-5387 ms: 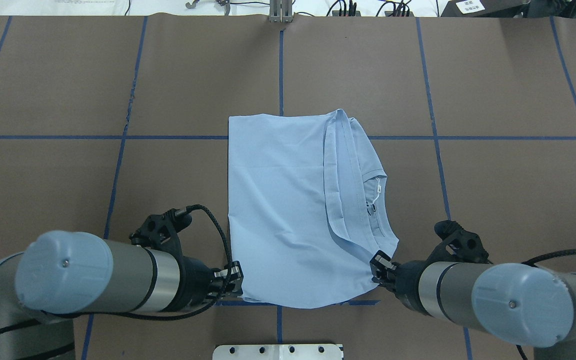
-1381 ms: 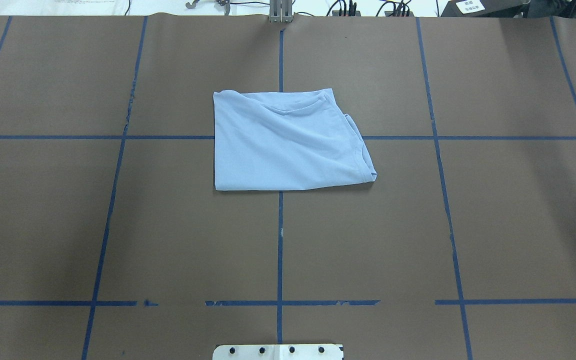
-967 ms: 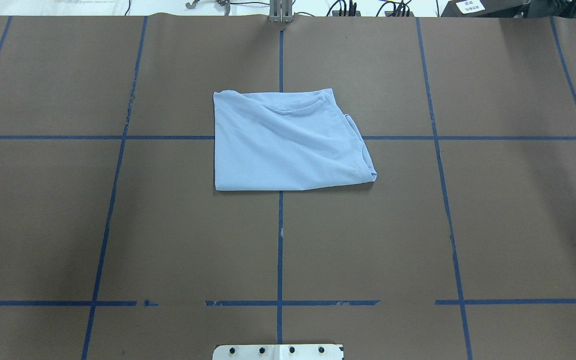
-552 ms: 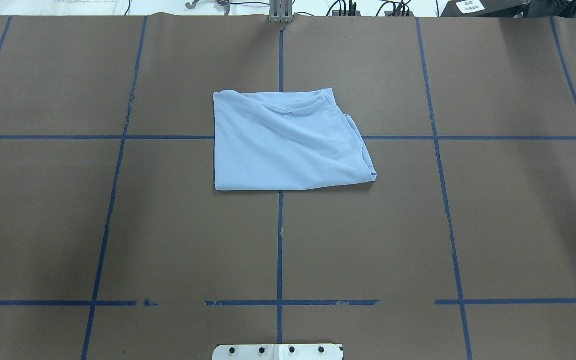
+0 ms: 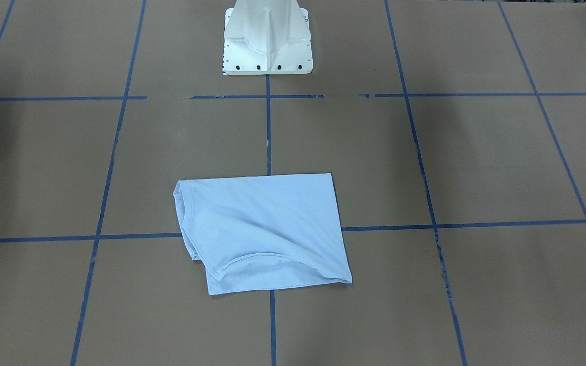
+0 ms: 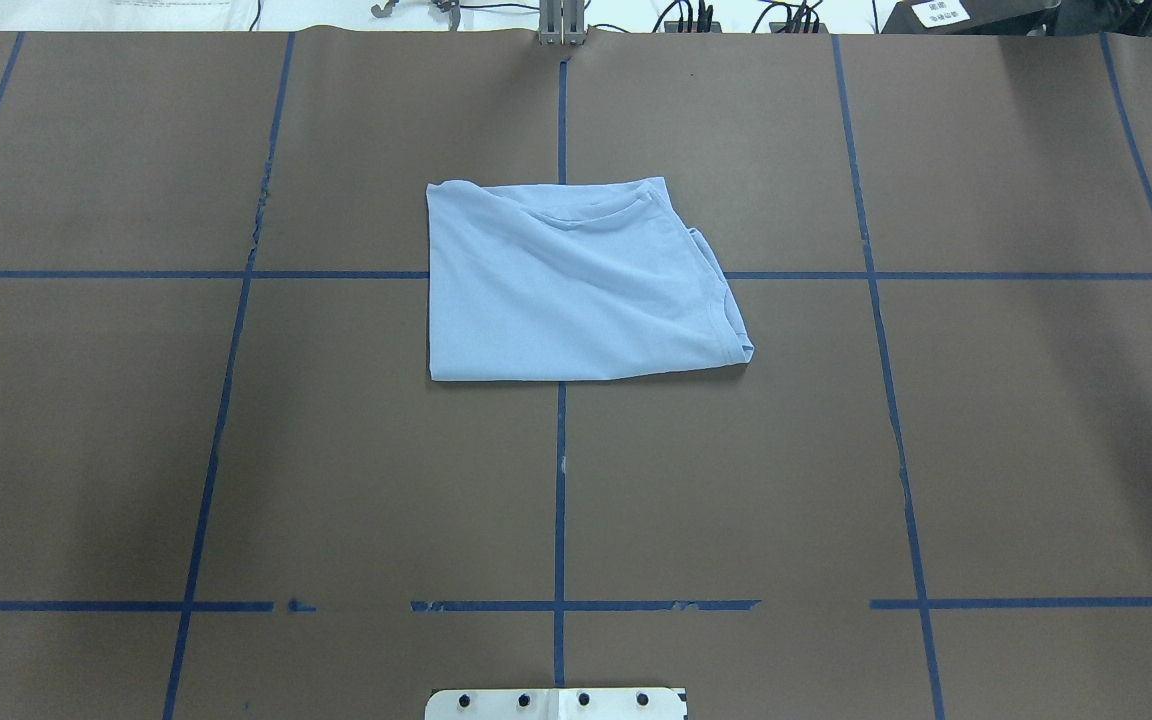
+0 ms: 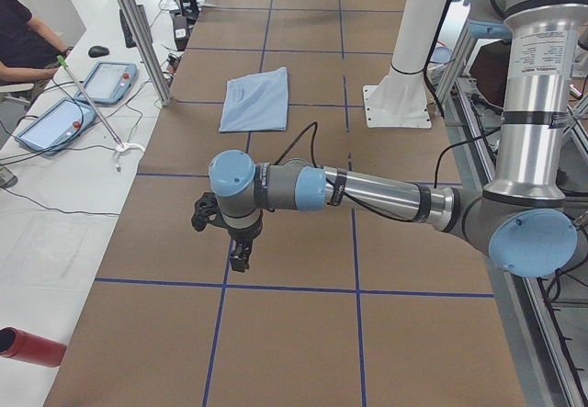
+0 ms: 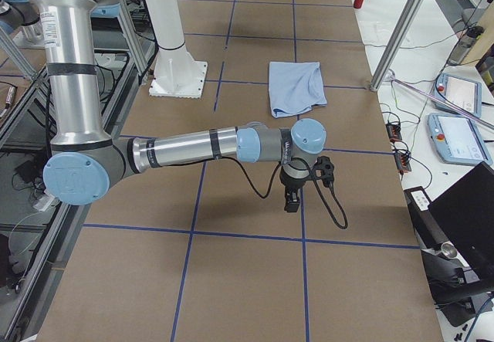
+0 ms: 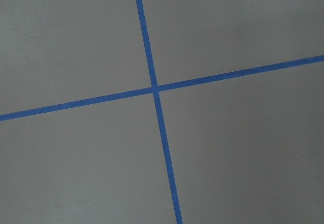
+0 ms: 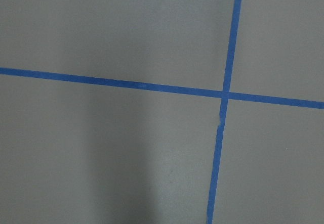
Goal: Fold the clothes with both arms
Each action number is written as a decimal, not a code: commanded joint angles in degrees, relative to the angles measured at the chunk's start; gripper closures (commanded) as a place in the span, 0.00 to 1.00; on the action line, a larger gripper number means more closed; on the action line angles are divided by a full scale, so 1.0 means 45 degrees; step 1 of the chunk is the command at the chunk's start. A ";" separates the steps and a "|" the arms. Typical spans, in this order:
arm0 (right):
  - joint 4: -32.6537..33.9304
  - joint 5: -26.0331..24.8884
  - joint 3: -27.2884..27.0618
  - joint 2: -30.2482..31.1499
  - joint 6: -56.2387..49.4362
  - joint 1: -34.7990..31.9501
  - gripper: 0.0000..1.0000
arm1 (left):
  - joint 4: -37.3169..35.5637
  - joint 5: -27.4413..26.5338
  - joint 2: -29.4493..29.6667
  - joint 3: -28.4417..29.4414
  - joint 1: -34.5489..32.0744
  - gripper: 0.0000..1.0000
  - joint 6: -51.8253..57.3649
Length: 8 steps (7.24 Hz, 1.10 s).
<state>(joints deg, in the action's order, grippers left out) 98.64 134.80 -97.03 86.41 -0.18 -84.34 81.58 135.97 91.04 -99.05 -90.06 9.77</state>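
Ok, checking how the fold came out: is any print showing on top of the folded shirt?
No, in the overhead view the shirt shows only plain light blue cloth on top.

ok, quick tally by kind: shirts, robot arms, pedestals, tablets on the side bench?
T-shirt: 1
Robot arms: 2, left arm and right arm
White pedestal: 1
Tablets: 2
Total: 6

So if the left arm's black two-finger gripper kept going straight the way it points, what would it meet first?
Probably the brown paper-covered table, near a blue tape crossing; the black left gripper points down with nothing visible between.
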 commanded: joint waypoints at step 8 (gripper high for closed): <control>-0.0123 -0.0052 -0.0408 0.0718 -0.0019 -0.0318 0.00 | -0.0102 -0.0158 -0.1086 -0.2009 -0.0064 0.00 -0.0041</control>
<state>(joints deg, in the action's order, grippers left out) 98.15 134.72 -98.17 88.94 -0.22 -84.99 81.13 135.32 87.69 -106.66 -90.24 9.51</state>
